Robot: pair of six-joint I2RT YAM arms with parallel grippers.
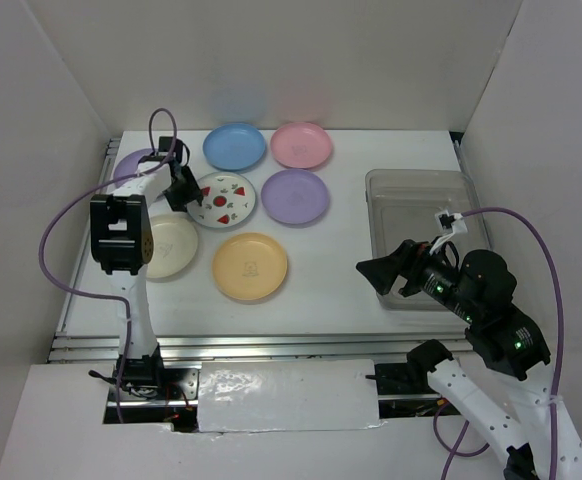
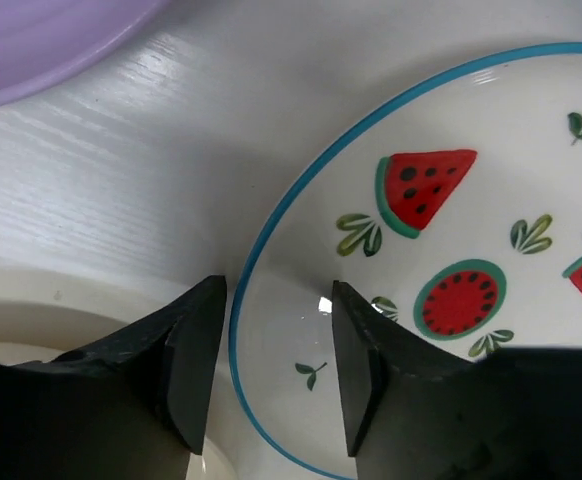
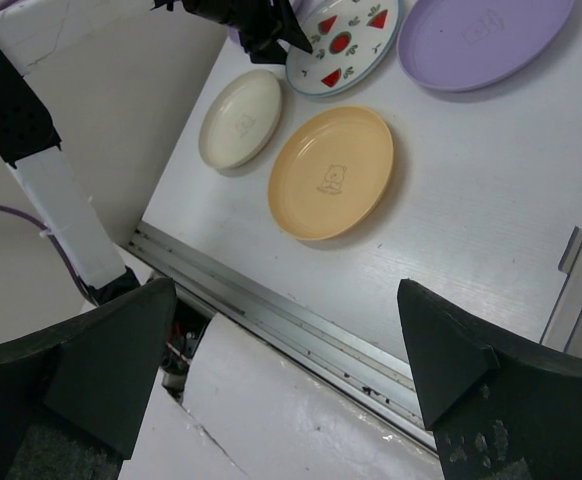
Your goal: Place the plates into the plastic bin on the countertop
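Top external view: the left tool is seen lowered at the left rim of the fruit-patterned plate, which lies among six other plates on the tabletop. The plastic bin stands well apart to the right, with the right tool beside its near-left corner

Left wrist view: the jaws are parted, with the plate's blue rim between them but not yet pinched. The rim is best seated deep before closing, so that the shallow plate is not tipped

Right wrist view: the right tool is spread wide and nothing is held
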